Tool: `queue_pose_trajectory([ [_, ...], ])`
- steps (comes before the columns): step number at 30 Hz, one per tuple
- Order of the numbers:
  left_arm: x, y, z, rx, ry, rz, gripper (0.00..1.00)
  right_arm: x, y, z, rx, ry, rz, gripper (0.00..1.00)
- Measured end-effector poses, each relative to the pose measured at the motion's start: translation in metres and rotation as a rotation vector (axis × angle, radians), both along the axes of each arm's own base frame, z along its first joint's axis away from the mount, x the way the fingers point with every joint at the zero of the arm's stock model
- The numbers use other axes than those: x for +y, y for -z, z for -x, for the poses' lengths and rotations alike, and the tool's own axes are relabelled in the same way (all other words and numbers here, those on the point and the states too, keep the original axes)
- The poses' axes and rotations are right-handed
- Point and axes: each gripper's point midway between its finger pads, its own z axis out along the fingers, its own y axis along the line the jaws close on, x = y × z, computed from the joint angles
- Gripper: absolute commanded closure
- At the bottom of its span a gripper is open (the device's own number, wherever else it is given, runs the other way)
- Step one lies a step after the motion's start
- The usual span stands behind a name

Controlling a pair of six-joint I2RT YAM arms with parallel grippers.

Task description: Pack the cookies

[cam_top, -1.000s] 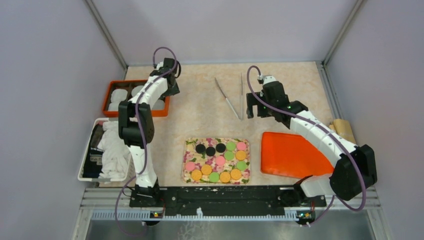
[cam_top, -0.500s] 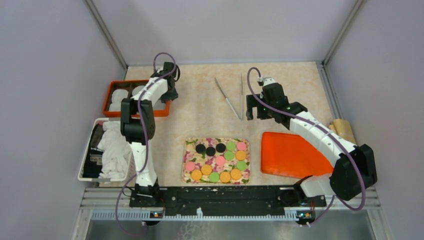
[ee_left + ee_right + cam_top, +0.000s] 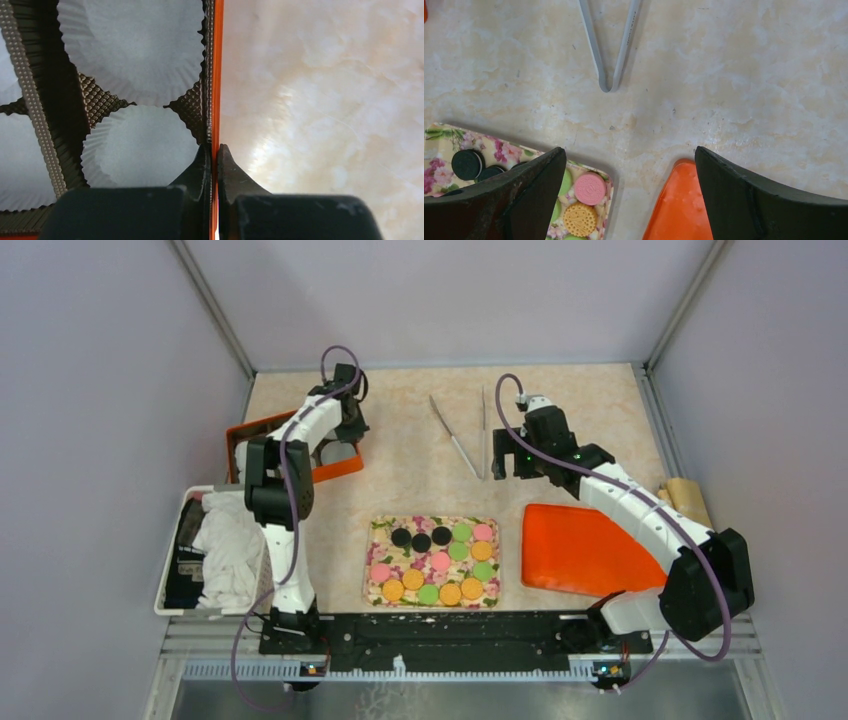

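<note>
Top external view: the cookies (image 3: 440, 561), black, pink, green and orange discs, are lying in rows on a flowered tray (image 3: 375, 530) near the front edge of the table (image 3: 410, 485), between the two arm bases. Bare tabletop is lying open behind the flowered tray as far as the tongs (image 3: 455, 438), which are resting with their joined end toward it. An orange flat lid (image 3: 580, 550) is sitting just right of the flowered tray, apart from it. At the left edge a white basket (image 3: 172, 565) is holding a crumpled cloth (image 3: 230, 540), and behind it the orange tray (image 3: 342, 468) is sitting askew to the table edge.

Left wrist view: the left gripper (image 3: 215, 150) is pinching the thin orange rim of that tray, its fingers fully closed on the wall, one inside and one outside. White paper cups (image 3: 145, 155) are filling the compartments just inside the rim; open table is spreading outside it.

Right wrist view: the right gripper (image 3: 629, 152) is hovering with its jaws spread wide, holding nothing, above bare table between the tongs, the flowered tray's corner and the lid's corner.
</note>
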Motion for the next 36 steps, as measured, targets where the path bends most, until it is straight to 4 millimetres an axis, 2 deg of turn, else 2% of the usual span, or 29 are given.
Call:
queue_pose_trajectory([
  [4, -0.033, -0.001, 0.002, -0.004, 0.063, 0.058, 1.00, 0.000, 0.000, 0.000, 0.000, 0.001, 0.000, 0.01],
  [13, -0.149, -0.002, 0.013, -0.016, 0.312, 0.189, 1.00, -0.004, 0.005, 0.001, 0.004, 0.013, 0.015, 0.01],
  [20, -0.224, -0.003, 0.027, -0.022, 0.447, 0.283, 1.00, -0.009, 0.013, 0.004, 0.018, 0.028, 0.038, 0.01],
  [27, -0.274, -0.005, 0.025, -0.038, 0.478, 0.364, 1.00, -0.020, 0.027, 0.009, 0.031, 0.054, 0.077, 0.01],
  [36, -0.320, -0.008, 0.019, -0.077, 0.467, 0.480, 1.00, -0.031, 0.029, 0.018, 0.022, 0.075, 0.095, 0.01],
])
